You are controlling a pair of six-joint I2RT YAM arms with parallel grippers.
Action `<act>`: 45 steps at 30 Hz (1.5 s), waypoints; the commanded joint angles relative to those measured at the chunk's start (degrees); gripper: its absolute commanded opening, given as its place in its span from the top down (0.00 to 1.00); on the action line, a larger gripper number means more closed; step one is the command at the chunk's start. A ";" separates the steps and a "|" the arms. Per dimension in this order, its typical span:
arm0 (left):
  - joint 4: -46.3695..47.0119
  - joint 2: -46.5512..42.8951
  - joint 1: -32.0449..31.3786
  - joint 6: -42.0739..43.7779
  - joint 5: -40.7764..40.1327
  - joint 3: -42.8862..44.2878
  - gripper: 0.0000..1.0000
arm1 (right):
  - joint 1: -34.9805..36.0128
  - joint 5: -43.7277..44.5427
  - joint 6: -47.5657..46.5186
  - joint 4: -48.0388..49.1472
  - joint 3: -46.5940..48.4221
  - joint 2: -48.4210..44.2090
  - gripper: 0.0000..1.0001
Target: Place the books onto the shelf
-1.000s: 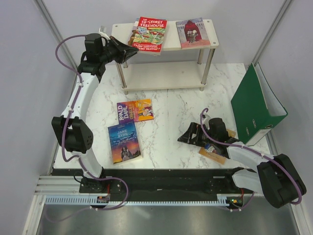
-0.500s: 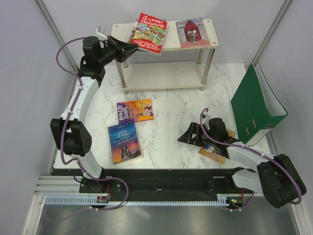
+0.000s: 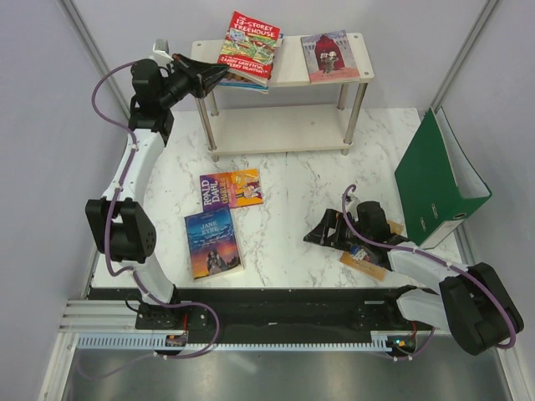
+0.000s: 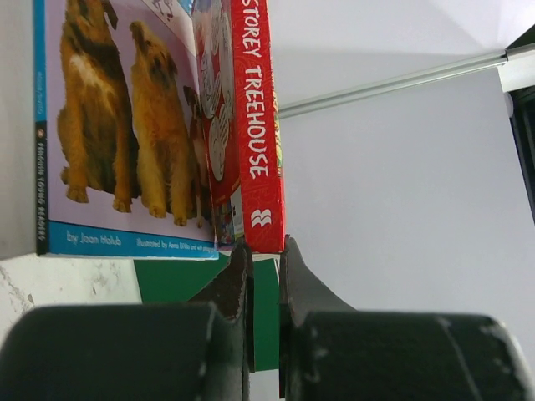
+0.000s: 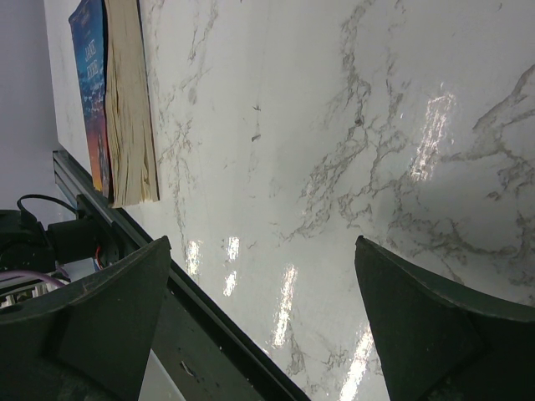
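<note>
- Left gripper (image 3: 214, 78) pinches thin red Treehouse paperback (image 3: 249, 46) over cream two-tier shelf's (image 3: 289, 73) left end.
- Right gripper (image 3: 323, 234) gapes wide, empty, above white marble worktop (image 3: 292, 196).

The marble table (image 3: 292, 221) bears shelf (image 3: 280, 129), Roald Dahl (image 3: 231, 188), Jane Eyre (image 3: 213, 242), binder (image 3: 435, 180).

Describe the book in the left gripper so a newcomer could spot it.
At the back stands a small two-tier rack with cream-white boards and silver legs. Over its top board's left end, the left gripper pinches a bright red paperback, "13-Storey Treehouse". Its neighbour, a pale pink paperback, lies flat and ungripped.
</note>
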 commanded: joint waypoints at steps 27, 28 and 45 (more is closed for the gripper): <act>-10.87 2.28 1.77 1.81 4.46 7.85 0.30 | 0.26 -0.69 0.14 2.29 -0.09 0.32 0.02; -11.04 2.37 1.86 1.72 4.55 8.03 0.30 | 0.26 -0.69 0.14 2.29 -0.09 0.06 0.02; -12.01 -1.76 3.44 1.54 5.78 2.58 0.25 | 0.26 -0.78 0.14 2.29 -0.09 0.15 0.02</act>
